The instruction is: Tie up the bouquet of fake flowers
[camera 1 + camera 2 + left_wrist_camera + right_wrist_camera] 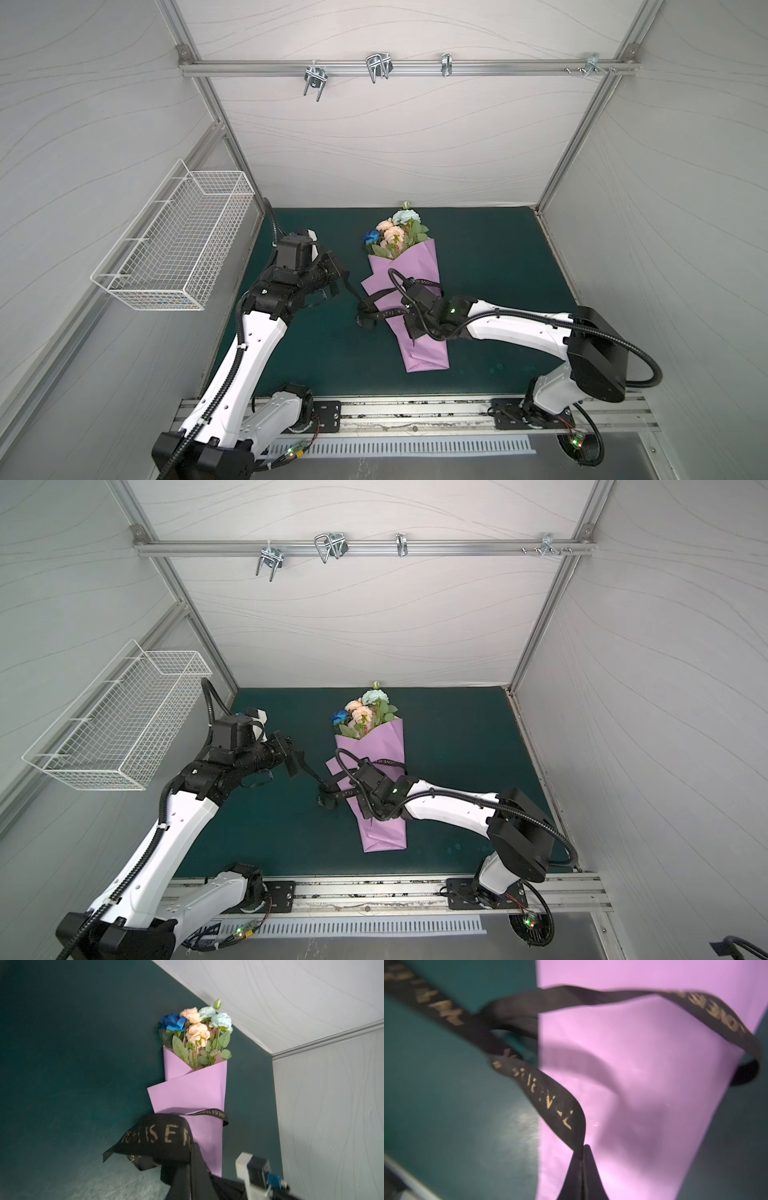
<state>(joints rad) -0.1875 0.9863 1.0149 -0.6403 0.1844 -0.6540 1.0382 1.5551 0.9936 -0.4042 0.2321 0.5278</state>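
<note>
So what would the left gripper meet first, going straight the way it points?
Probably the lilac paper around the bouquet, just past the ribbon the left gripper holds; depth is unclear.

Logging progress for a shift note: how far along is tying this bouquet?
Done: the bouquet of fake flowers sits in the lilac paper, with the black ribbon looped around it. In hand: left hand and right hand each shut on a ribbon strand. Remaining: the crossing beside the wrap looks slack, not yet cinched.
</note>
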